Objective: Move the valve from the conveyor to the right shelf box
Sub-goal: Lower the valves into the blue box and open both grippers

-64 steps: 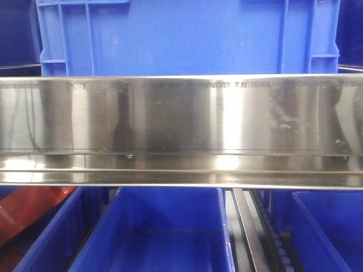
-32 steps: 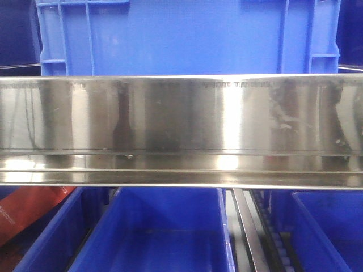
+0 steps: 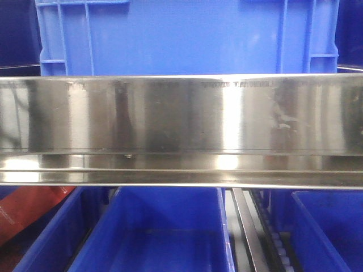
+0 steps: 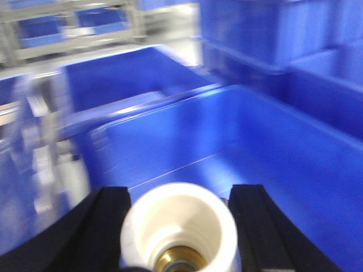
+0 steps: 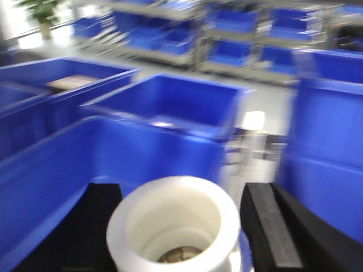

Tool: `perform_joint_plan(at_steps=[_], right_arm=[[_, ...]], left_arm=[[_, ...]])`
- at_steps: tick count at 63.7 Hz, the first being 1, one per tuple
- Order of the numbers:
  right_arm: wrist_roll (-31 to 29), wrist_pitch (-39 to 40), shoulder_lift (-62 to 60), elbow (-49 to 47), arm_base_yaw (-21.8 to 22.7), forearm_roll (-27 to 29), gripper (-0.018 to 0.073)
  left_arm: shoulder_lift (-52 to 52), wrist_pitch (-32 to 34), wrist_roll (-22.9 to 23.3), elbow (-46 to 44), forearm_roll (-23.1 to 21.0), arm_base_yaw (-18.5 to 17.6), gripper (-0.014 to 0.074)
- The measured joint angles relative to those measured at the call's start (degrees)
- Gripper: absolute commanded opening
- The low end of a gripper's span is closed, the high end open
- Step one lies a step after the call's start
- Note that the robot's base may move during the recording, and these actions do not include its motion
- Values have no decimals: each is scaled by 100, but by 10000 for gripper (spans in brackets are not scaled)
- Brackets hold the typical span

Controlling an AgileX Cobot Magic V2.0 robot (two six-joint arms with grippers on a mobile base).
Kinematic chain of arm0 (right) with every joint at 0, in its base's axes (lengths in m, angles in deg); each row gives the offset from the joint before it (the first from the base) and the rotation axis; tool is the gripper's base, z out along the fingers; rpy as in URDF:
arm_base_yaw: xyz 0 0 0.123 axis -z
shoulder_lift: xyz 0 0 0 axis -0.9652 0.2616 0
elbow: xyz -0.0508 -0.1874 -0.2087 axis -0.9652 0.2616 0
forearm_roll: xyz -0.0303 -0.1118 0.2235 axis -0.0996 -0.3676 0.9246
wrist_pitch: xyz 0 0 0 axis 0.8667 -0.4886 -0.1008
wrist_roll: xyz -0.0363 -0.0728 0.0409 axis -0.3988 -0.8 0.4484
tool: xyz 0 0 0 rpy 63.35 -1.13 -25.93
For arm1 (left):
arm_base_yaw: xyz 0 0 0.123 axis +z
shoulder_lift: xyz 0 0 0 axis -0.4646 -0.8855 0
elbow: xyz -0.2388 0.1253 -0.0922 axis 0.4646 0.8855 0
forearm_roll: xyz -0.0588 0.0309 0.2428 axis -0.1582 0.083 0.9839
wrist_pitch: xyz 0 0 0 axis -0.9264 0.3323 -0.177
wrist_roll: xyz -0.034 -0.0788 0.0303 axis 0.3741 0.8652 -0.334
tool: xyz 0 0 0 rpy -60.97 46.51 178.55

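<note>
Left tool (image 4: 181,199) clamping valve (image 4: 178,224) over bin (image 4: 283,147), right tool (image 5: 182,197) clamping second valve (image 5: 173,224), front shows steel rail (image 3: 181,113)

The brushed stainless-steel counter (image 3: 181,113) spans the front view from edge to edge, a large blue crate (image 3: 187,37) standing along its top, with open blue bins (image 3: 159,232) on the level beneath it.

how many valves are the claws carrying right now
2. One valve sits clamped in the left claw above a blue bin. The other valve is in the right claw above another blue bin. Only their white end caps show; the front view shows none.
</note>
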Motion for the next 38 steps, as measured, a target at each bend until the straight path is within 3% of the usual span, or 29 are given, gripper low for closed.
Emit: perform_joint_plan(at_steps=[13,38], right_arm=[[0,-34,1259,-597,-766,31,-153],[0,-165,2882,-667,-879,23,-153]], left_arm=[[-1220,-63,-9,-728,-151,-324,-111],[-2635,-368,-9,-751,-210,-384,-111]])
